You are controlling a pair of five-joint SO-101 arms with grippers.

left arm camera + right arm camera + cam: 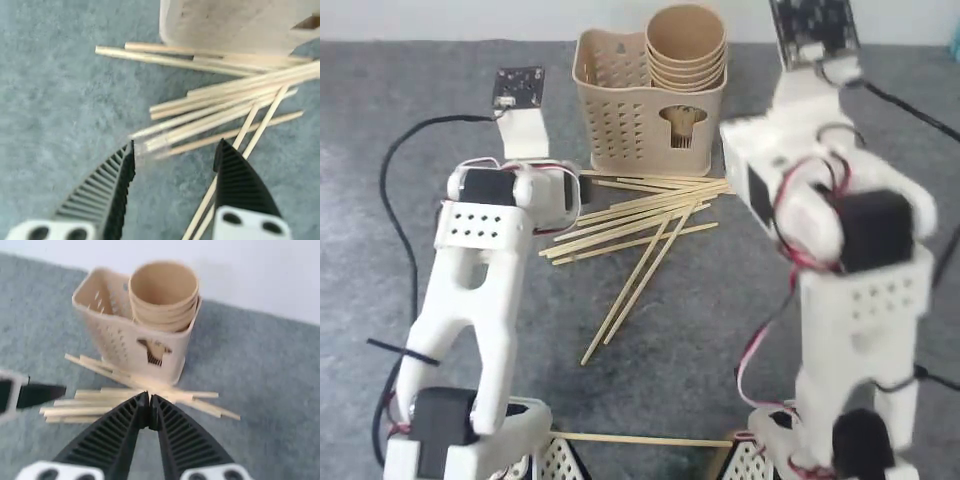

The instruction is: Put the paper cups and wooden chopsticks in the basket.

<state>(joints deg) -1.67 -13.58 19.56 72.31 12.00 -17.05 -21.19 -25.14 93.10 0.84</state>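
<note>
While L gripper (176,145) hangs part open & empty over the wooden chopsticks (640,215), these lie scattered on grey carpet (420,90) just in front of the basket (620,120); paper cups (687,45) stacked inside it. R gripper (149,397) above sticks, jaws pressed together, holding nothing.
</note>
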